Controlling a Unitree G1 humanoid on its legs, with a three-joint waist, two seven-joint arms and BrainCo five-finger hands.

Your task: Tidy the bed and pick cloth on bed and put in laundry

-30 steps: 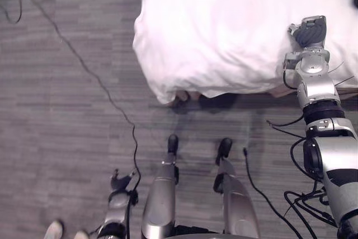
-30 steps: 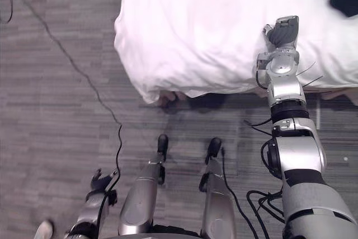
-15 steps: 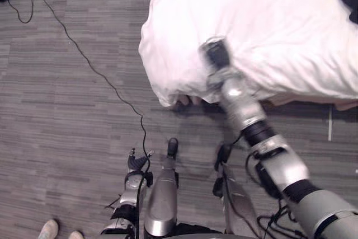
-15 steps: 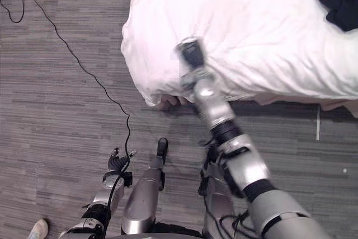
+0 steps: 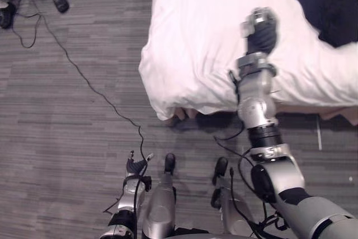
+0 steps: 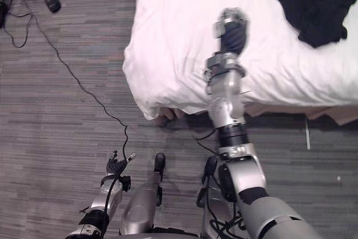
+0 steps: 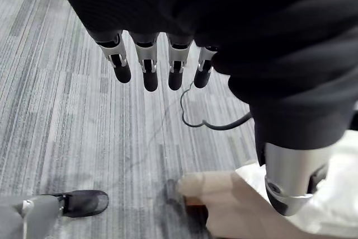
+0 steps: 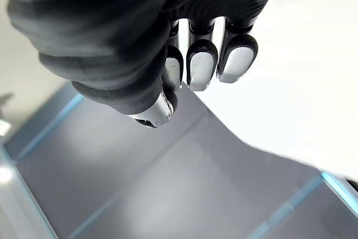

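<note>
A black cloth lies crumpled on the white bed, near its far right side. My right hand is raised over the middle of the duvet, well left of the cloth, with its fingers curled in beside the thumb and nothing in them. Low by the floor in front of the bed's corner hangs my left hand. Its fingers slant down at the carpet, open and empty.
The duvet's rumpled corner hangs over a tan wooden bed foot. A person's dark shoes stand on the grey carpet at the far left. Open carpet lies left of the bed.
The view has tilted, bringing the black cloth into sight. My right arm swung left across the bed's edge, then back right and further over the duvet. The left hand stays low.
</note>
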